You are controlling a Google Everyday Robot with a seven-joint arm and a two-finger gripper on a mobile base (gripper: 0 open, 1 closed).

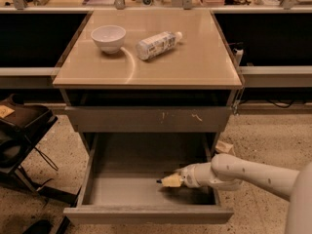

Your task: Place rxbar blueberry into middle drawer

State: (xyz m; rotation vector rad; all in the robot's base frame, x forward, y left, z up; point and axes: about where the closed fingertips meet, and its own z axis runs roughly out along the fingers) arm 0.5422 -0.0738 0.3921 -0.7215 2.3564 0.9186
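The middle drawer (146, 213) is pulled open below the table, and its smooth gray inside (122, 191) shows. My gripper (170, 181) reaches in from the right on a white arm (243, 172) and sits low over the drawer floor, right of centre. It is shut on the rxbar blueberry (159, 181). Only a small dark end of the bar shows at the gripper's left tip; the rest is hidden.
The closed drawer front with pale scratch marks (146, 119) is above the open drawer. On the tan tabletop (195, 67) stand a white bowl (108, 37) and a lying white-labelled bottle (156, 44). A black chair (19, 130) stands at the left on the speckled floor.
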